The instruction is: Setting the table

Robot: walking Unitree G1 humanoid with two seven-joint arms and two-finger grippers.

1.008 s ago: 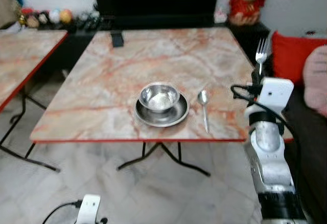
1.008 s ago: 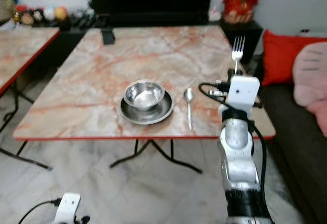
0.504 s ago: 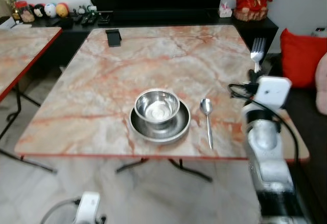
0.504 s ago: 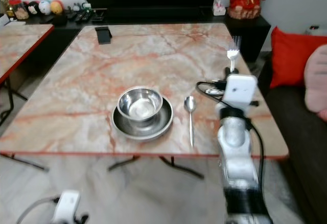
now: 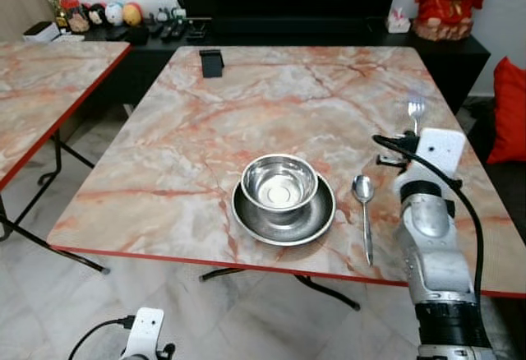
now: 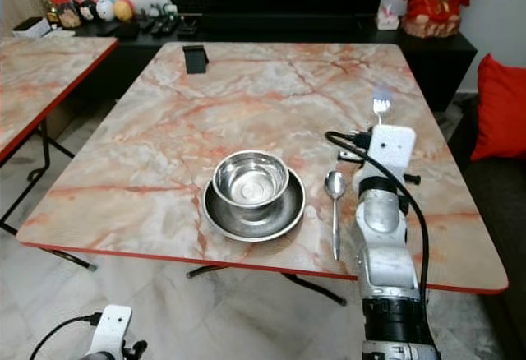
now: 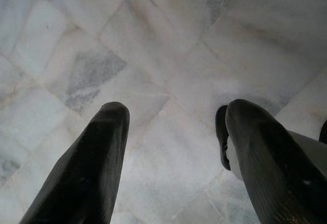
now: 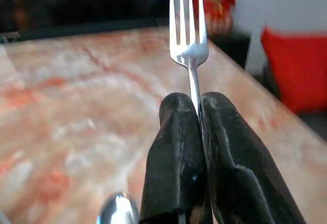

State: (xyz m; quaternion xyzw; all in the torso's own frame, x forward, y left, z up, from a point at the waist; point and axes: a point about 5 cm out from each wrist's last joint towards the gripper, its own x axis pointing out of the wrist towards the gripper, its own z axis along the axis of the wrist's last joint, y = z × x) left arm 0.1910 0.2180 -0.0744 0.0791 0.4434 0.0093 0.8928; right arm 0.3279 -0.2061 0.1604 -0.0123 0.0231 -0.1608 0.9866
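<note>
**Fork held above the table's right side**

A marble-patterned table [image 5: 246, 105] with a red edge stands before the robot. Near its front edge sits a steel bowl [image 5: 279, 184] inside a steel plate [image 5: 283, 212]. A spoon [image 5: 363, 212] lies just right of the plate, bowl end away from the robot.

The right gripper [image 8: 196, 112] is raised over the table to the right of the spoon. Its two black fingers [image 8: 176, 147] are pressed together on the handle of a fork [image 8: 188, 35], which is roughly level with its tines pointing away from the robot.

The left gripper [image 7: 171, 132] hangs low over the pale tiled floor [image 7: 168, 45], fingers spread apart and holding nothing.

A small black object [image 5: 212, 62] stands at the table's far left.
</note>
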